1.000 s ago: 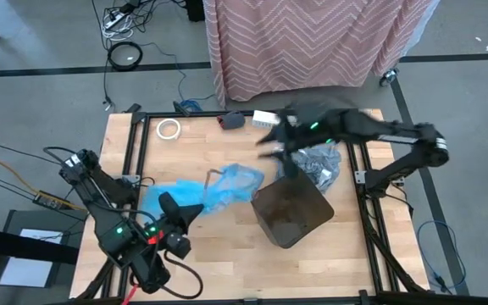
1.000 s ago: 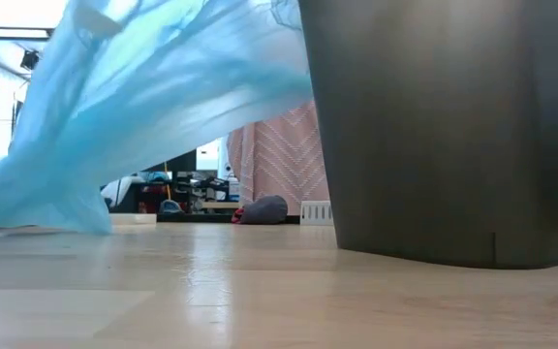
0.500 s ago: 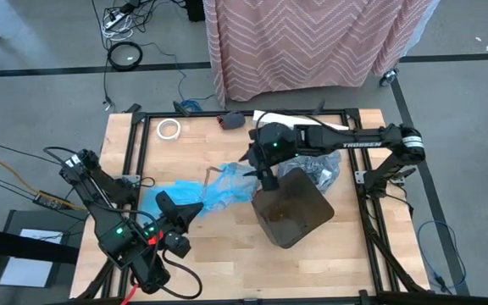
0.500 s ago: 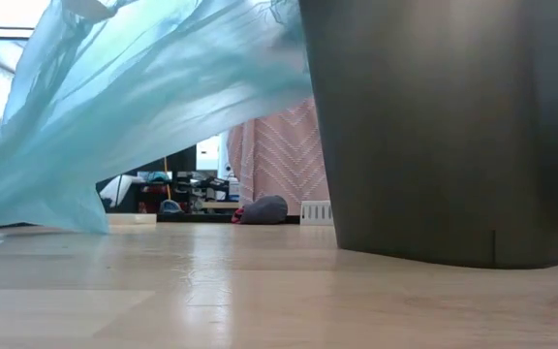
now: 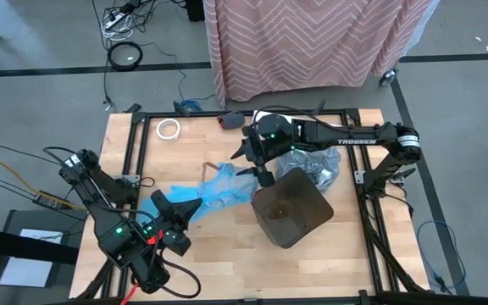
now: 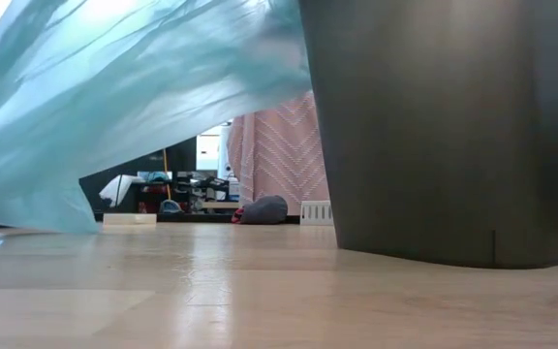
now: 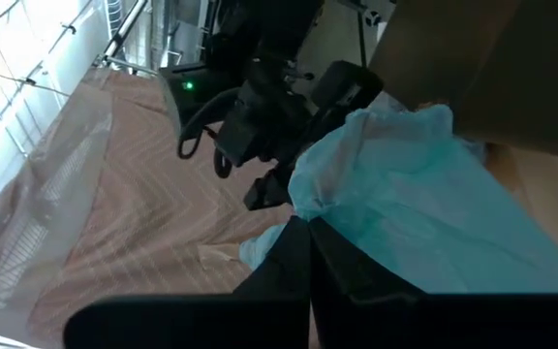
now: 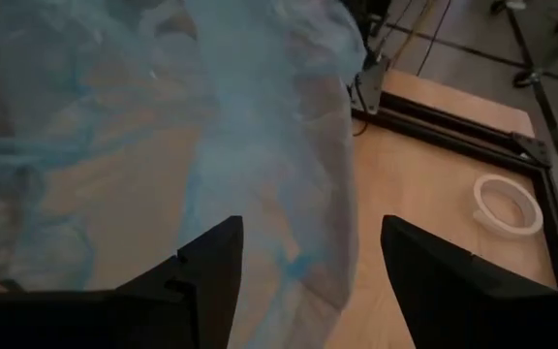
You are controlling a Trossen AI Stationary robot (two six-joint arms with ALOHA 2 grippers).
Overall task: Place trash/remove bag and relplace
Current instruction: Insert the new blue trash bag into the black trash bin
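We have the bright blue plastic bag (image 5: 214,188) stretched between our two arms over the wooden bench (image 5: 219,263), just beside the dark grey plastic bin (image 5: 292,207). Our left gripper (image 5: 183,209) sits near the bench's front-left with its fingers pressed together on the bag's tail end. Our right gripper (image 5: 259,172) hangs over the bag's other end, close to the bin's rim; in the right wrist view its fingers (image 8: 206,264) are spread wide, with blue film below and between them but nothing pinched.

The crumpled grey translucent bin liner (image 5: 316,163) lies on the bench behind the bin, touching it, under the right arm. We cannot tell whether any trash is inside it. A white tape roll (image 5: 169,129) sits well apart at the far-left corner.

The step in hand looks like getting a second hold on the blue bag's mouth. To do it well, we should lower the right fingers onto one single layer at the edge, not a bunched fold, and close firmly before lifting. The left hold should stay tight, giving gentle tension so the mouth can open over the bin.
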